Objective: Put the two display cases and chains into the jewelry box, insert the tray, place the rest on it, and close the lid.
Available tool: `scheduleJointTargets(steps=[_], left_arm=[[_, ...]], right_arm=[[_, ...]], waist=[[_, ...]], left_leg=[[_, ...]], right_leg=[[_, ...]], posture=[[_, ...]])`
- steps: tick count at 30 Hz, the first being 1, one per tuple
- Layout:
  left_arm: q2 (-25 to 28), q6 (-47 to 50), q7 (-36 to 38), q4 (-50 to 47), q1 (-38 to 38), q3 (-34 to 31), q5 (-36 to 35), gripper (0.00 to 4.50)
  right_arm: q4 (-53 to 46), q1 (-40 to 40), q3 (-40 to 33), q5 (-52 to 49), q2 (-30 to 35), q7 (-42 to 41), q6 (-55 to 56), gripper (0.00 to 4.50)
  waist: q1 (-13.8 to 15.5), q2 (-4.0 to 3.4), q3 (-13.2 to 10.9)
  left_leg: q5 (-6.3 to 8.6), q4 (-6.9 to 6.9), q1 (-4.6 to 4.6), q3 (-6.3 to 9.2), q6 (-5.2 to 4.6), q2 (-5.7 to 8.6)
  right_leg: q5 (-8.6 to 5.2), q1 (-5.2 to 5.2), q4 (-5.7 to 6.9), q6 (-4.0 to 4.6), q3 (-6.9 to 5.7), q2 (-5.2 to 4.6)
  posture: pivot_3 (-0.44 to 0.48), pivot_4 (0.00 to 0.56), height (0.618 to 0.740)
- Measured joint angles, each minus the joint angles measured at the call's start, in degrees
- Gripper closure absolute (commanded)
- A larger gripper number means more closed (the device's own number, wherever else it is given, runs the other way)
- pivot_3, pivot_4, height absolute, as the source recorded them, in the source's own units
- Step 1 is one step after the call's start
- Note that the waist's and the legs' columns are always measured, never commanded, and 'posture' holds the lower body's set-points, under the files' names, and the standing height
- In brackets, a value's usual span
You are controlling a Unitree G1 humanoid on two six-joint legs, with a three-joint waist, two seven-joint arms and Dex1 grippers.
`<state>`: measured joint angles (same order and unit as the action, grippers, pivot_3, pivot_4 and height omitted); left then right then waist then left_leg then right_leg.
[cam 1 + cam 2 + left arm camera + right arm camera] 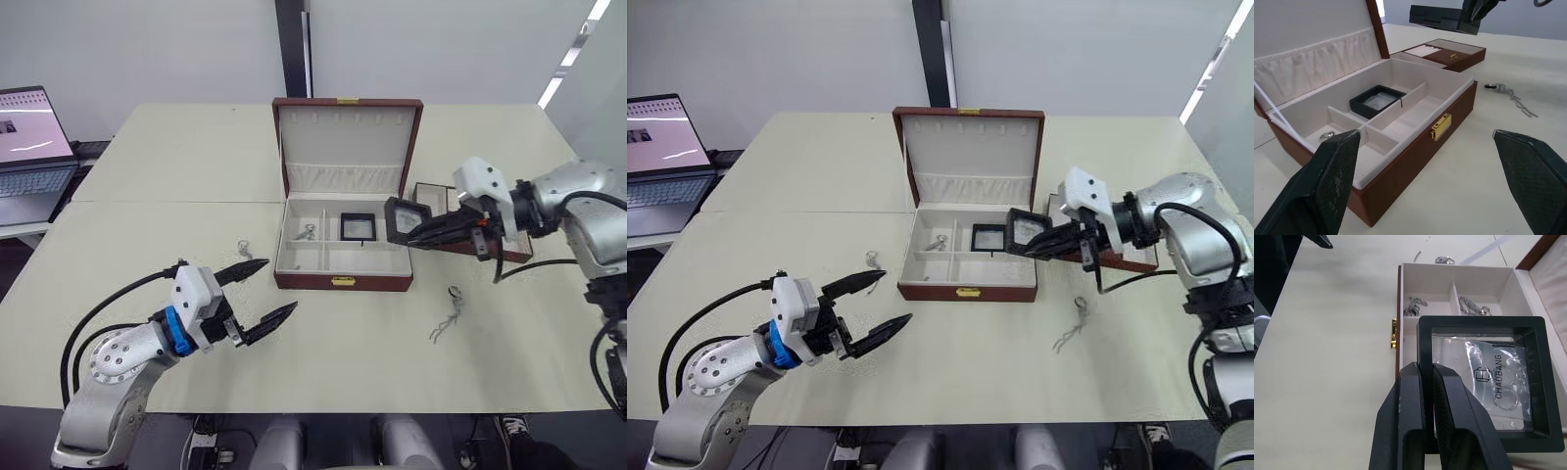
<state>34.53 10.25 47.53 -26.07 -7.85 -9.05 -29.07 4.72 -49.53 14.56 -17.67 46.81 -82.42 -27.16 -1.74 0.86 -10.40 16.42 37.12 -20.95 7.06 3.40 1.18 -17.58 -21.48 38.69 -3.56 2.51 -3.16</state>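
Display case 2 of 2 (pixel 406 217): pinched by its frame edge in right gripper (pixel 419 233), held over jewelry box (pixel 343 257) for placement beside case 1 (pixel 358 226); left gripper (pixel 260 289) spread, idle.

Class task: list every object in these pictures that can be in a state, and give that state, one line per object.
jewelry box: open, one display case and some chains inside
lid: raised upright
second display case: gripped, held above the box's right edge
right gripper: shut on that case
left gripper: open, holding nothing
tray: on the table, not inserted
laptop: open, screen lit
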Motion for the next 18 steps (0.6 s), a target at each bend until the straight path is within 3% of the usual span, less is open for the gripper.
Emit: scheduleJointTargets(steps=[6,18], left_arm=[[-1.3,0.4,-2.1,-1.8,-4.0,-0.5,0.0,0.00],[-3.4,0.3,-3.8,-4.7,-7.3,-1.7,-0.2,0.00]], right_arm=[[3.5,-5.8,4.2,2.9,-7.0,1.1,-2.8,4.50],[10.7,-9.8,12.7,9.7,-12.0,0.4,-9.7,4.50]], waist=[[-0.1,-0.01,0.0],[-0.1,-0.01,0.0]], left_leg=[[0.00,-0.01,0.00,0.04,0.00,-0.01],[0.00,-0.04,-0.09,0.08,0.01,0.01]], right_leg=[[0.00,-0.07,0.02,0.01,0.03,-0.01],[0.00,-0.23,0.06,0.03,0.03,-0.01]], posture=[[0.000,0.150,0.740],[0.000,0.150,0.740]])
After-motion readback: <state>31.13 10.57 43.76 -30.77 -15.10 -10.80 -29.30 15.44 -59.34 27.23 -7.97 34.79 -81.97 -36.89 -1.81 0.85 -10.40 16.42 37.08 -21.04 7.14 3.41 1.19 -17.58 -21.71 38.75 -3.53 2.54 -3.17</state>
